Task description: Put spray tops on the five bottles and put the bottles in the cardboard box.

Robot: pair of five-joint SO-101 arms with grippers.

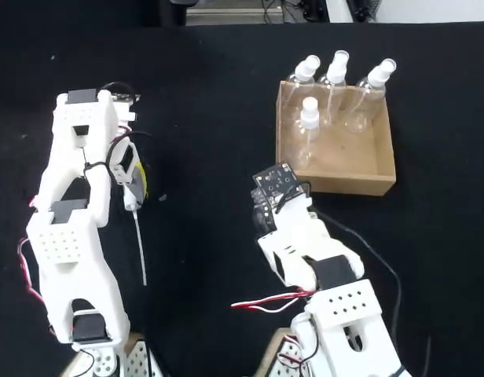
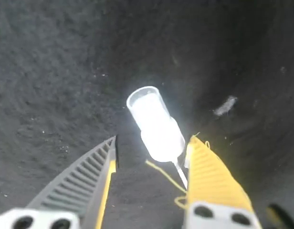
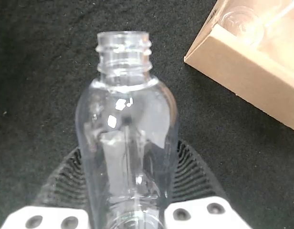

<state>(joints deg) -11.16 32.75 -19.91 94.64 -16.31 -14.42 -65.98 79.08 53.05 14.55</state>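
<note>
A white spray top [image 2: 154,126] lies on the black table between the fingers of my left gripper [image 2: 154,140], which is open around it; the grey finger [image 2: 92,174] stands apart from the cap and the yellow finger [image 2: 209,179] is close beside it. In the high view the spray top [image 1: 132,198] trails its thin tube [image 1: 141,251] toward the table's front. My right gripper [image 3: 130,148] is shut on a clear bottle [image 3: 125,119] with a bare threaded neck, left of the cardboard box [image 3: 242,67]. In the high view that gripper [image 1: 264,214] sits at the box's near left corner.
The cardboard box [image 1: 382,161] stands at the back right and holds several clear bottles with white spray tops [image 1: 309,110]. Cables trail from the right arm's base [image 1: 262,302] across the table's front.
</note>
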